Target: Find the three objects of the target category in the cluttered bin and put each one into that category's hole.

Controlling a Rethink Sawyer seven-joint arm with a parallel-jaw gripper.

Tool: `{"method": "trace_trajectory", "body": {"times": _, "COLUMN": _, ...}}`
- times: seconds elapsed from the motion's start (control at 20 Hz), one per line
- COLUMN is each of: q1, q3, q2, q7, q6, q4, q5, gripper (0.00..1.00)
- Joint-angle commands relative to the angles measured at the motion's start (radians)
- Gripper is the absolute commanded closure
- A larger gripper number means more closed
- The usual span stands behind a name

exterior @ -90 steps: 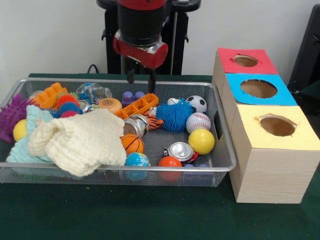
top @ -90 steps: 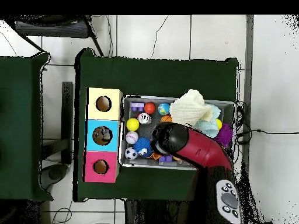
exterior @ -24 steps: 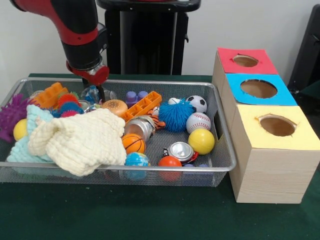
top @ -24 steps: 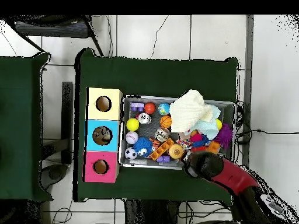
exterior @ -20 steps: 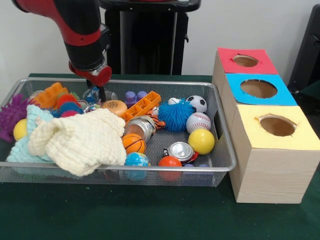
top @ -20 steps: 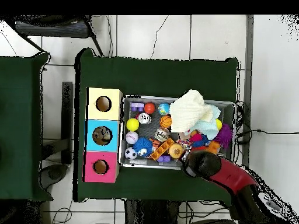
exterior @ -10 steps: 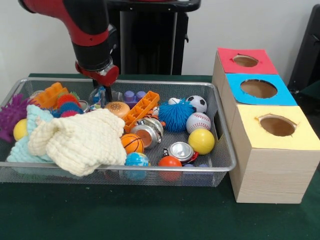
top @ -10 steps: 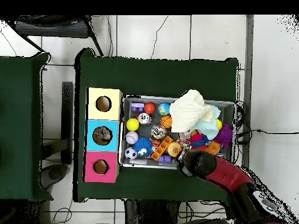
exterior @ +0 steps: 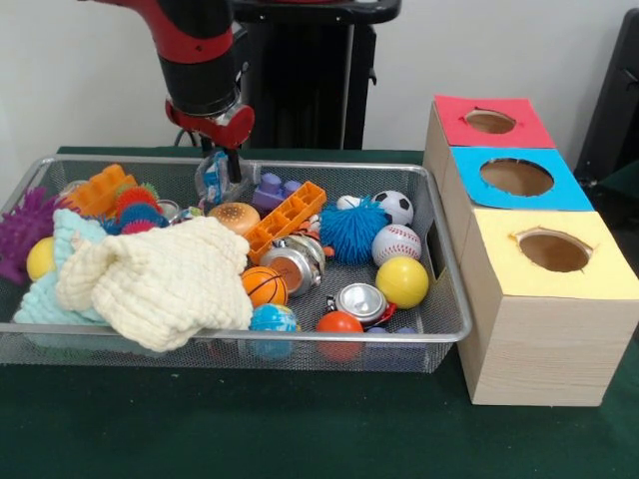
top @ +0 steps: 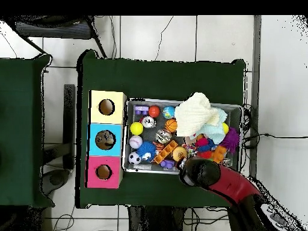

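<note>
Green cloth covers the table (exterior: 250,429) where a clear plastic bottle (exterior: 214,178) with a bluish label hangs pinched in the gripper (exterior: 228,172) of the red and black arm (exterior: 200,50) — lifted to the level of the far rim of the wire-mesh bin (exterior: 439,299), toward its left half as seen from across the table. The fingers are closed narrowly on the bottle, which sits upright against them. From overhead, the arm's wrist (top: 198,171) covers the bottle and the bin's edge nearest the robot, so the grip cannot be seen from there.

Directly below and beside the bottle lie a burger-shaped toy (exterior: 237,216), purple blocks (exterior: 272,190) and an orange perforated block (exterior: 287,218). A cream knitted cloth (exterior: 160,281) is heaped over the bin's left front, with a pale teal cloth (exterior: 55,274) under it, a purple spiky toy (exterior: 25,228) at the left end and a yellow ball (exterior: 40,257) next to it. Further right are a blue fuzzy ball (exterior: 351,230), a small football (exterior: 395,206), a baseball (exterior: 396,242), a second, larger yellow ball (exterior: 402,281), a mini basketball (exterior: 266,286) and two shiny metal cans (exterior: 361,301) — one near the front rim, the other beside the basketball.

To the right of the bin stands a row of three wooden boxes, each with a round hole: red top (exterior: 491,122), blue top (exterior: 517,178), yellow top (exterior: 551,251).
</note>
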Motion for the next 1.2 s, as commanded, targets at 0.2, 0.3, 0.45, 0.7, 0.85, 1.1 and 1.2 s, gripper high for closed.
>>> {"method": "trace_trajectory", "body": {"times": 0.2, "q1": 0.011, "q3": 0.204, "q2": -0.045, "q7": 0.093, "q6": 0.117, "q4": 0.085, "q5": 0.136, "gripper": 1.0}}
{"method": "trace_trajectory", "body": {"times": 0.3, "q1": 0.01, "q3": 0.225, "q2": -0.039, "q7": 0.093, "q6": 0.126, "q4": 0.077, "q5": 0.161, "gripper": 1.0}}
{"method": "trace_trajectory", "body": {"times": 0.45, "q1": 0.017, "q3": 0.25, "q2": -0.031, "q7": 0.097, "q6": 0.155, "q4": 0.057, "q5": 0.196, "gripper": 1.0}}
{"method": "trace_trajectory", "body": {"times": 0.7, "q1": 0.046, "q3": 0.255, "q2": -0.056, "q7": 0.107, "q6": 0.235, "q4": 0.018, "q5": 0.239, "gripper": 1.0}}
{"method": "trace_trajectory", "body": {"times": 0.85, "q1": 0.062, "q3": 0.257, "q2": -0.077, "q7": 0.115, "q6": 0.315, "q4": -0.019, "q5": 0.264, "gripper": 1.0}}
{"method": "trace_trajectory", "body": {"times": 1.1, "q1": 0.078, "q3": 0.265, "q2": -0.107, "q7": 0.119, "q6": 0.444, "q4": -0.071, "q5": 0.306, "gripper": 1.0}}
{"method": "trace_trajectory", "body": {"times": 1.2, "q1": 0.081, "q3": 0.267, "q2": -0.119, "q7": 0.12, "q6": 0.482, "q4": -0.08, "q5": 0.32, "gripper": 1.0}}
